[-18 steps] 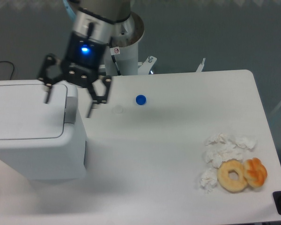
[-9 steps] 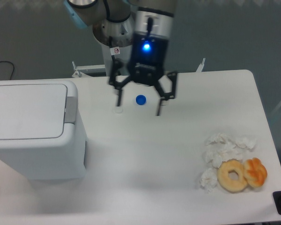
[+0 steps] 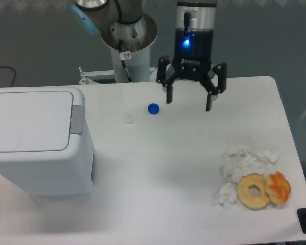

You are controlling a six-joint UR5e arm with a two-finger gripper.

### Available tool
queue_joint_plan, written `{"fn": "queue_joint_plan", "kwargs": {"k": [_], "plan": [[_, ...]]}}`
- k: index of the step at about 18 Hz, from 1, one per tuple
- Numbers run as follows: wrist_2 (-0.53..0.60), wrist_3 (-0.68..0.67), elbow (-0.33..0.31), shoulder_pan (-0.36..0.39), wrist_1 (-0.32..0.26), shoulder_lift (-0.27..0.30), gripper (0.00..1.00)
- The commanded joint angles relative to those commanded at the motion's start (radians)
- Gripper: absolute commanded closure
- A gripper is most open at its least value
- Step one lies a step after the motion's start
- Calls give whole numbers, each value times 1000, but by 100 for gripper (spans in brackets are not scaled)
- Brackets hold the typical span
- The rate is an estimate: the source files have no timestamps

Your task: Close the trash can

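Observation:
The trash can (image 3: 38, 145) is a large white bin at the left of the table. Its flat white lid (image 3: 30, 120) lies down flat on top, with the grey latch tab (image 3: 77, 117) at its right edge. My gripper (image 3: 188, 104) hangs above the back middle of the table, far to the right of the can. Its two black fingers are spread wide and hold nothing.
A blue bottle cap (image 3: 153, 108) and a small white cap (image 3: 129, 119) lie between the can and the gripper. Crumpled white tissues (image 3: 242, 163), a donut (image 3: 253, 191) and an orange pastry (image 3: 279, 187) lie at the front right. The arm's base column (image 3: 128, 51) stands behind the table.
The gripper has moved from over the can's right edge rightward across the table to the back middle and come down a little. It stays open. The lid lies flat throughout.

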Motion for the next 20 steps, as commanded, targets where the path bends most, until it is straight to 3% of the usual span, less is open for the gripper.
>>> {"fn": "queue_joint_plan", "kwargs": {"k": [5, 8, 10, 13, 18, 20], "plan": [[28, 95, 0, 31, -104, 41, 0], [66, 101, 2, 46, -121, 48, 0], [80, 123, 3, 84, -188, 52, 0], [80, 286, 31, 124, -353, 63, 0], [106, 438, 34, 182, -472, 78, 0], [140, 524, 35, 187, -486, 83, 0]]}}
